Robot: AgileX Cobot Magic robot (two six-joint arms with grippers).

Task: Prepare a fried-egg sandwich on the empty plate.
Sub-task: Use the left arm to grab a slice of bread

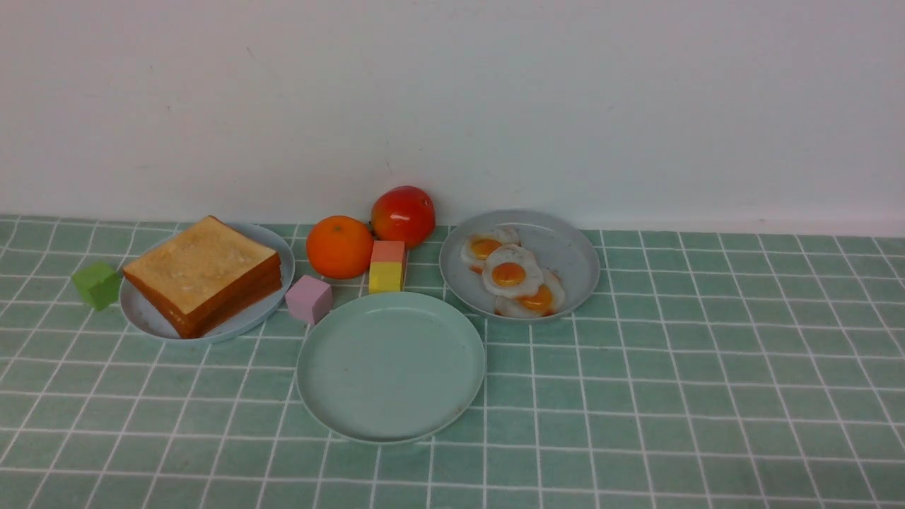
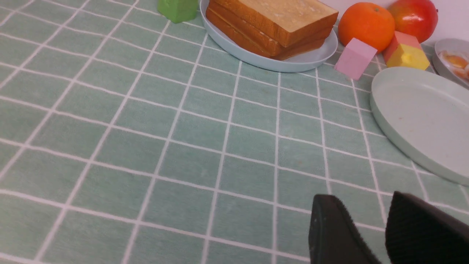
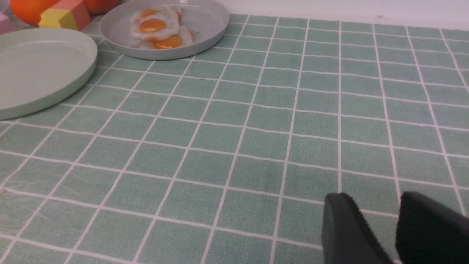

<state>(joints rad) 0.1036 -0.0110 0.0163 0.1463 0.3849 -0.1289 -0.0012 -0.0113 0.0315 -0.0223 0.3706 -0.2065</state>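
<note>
In the front view, the empty plate [image 1: 390, 367] is seen bare, so no fried-egg sandwich is built yet. The toast slices [image 1: 201, 272] are stacked on a pale blue plate [image 1: 152, 319] behind and left of it, and the fried eggs [image 1: 510, 274] are overlapped on a grey plate [image 1: 569, 247] behind and right of it. The toast is judged light and spongy, best taken by opposite crusts. The eggs are judged thin, floppy and slippery, best pinched at a white edge. No gripper is shown here. In the left wrist view, the left gripper [image 2: 362, 198] is seen parted and empty, clear of the empty plate, and the stack is cropped. In the right wrist view, the right gripper [image 3: 373, 198] is likewise parted and empty. The toast is not shown, and the egg count cannot be settled.
</note>
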